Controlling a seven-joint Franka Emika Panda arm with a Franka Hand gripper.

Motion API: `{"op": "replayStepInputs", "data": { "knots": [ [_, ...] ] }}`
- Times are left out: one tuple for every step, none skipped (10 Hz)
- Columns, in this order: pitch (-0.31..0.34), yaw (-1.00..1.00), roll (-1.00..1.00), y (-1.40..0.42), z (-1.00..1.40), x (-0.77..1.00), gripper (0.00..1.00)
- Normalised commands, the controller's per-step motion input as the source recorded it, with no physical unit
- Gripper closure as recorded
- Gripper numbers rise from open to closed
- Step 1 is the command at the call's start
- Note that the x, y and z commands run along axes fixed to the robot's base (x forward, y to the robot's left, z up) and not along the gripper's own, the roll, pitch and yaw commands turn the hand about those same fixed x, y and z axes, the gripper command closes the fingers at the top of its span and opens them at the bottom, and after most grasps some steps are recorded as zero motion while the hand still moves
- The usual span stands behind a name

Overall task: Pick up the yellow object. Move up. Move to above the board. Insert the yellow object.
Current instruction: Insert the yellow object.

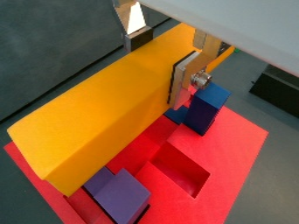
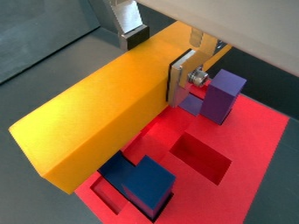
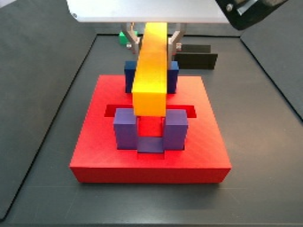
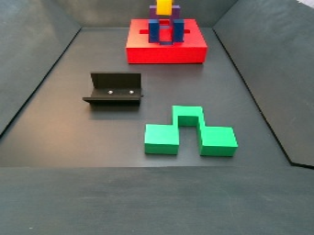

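Note:
My gripper [image 1: 162, 61] [image 2: 159, 59] is shut on the yellow object [image 1: 100, 109] [image 2: 100, 105], a long yellow-orange bar clamped across its width between the silver fingers [image 1: 187, 77]. In a side view the yellow object [image 3: 151, 66] hangs level above the board [image 3: 95, 146], the red slab, in line with the gap between the blue posts [image 3: 129, 74] and the purple posts [image 3: 124, 129]. A recessed slot [image 1: 187, 168] [image 2: 201, 157] shows in the red surface under the bar. In a side view the gripper [image 3: 154, 40] is over the slab's far side. From farther off, the yellow object [image 4: 162, 8] shows just above the posts on the board [image 4: 166, 53].
The fixture [image 4: 114, 89] stands on the dark floor in front of the board. A green block [image 4: 186, 131] lies nearer the camera. A black block [image 3: 198, 58] sits behind the board on the right. Sloping grey walls enclose the floor.

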Motion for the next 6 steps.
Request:
{"op": "replayStepInputs", "data": {
  "knots": [
    [0.0,0.0,0.17,0.0,-0.33,0.0,1.0],
    [0.0,0.0,0.13,0.0,-0.25,-0.08,1.0],
    [0.0,0.09,0.07,0.05,-0.14,-0.03,1.0],
    [0.0,0.2,0.04,0.0,-0.05,0.0,1.0],
    [0.0,0.31,0.03,0.0,0.0,0.0,1.0],
    [0.0,0.4,0.03,0.0,0.0,0.08,1.0]
  ]
}}
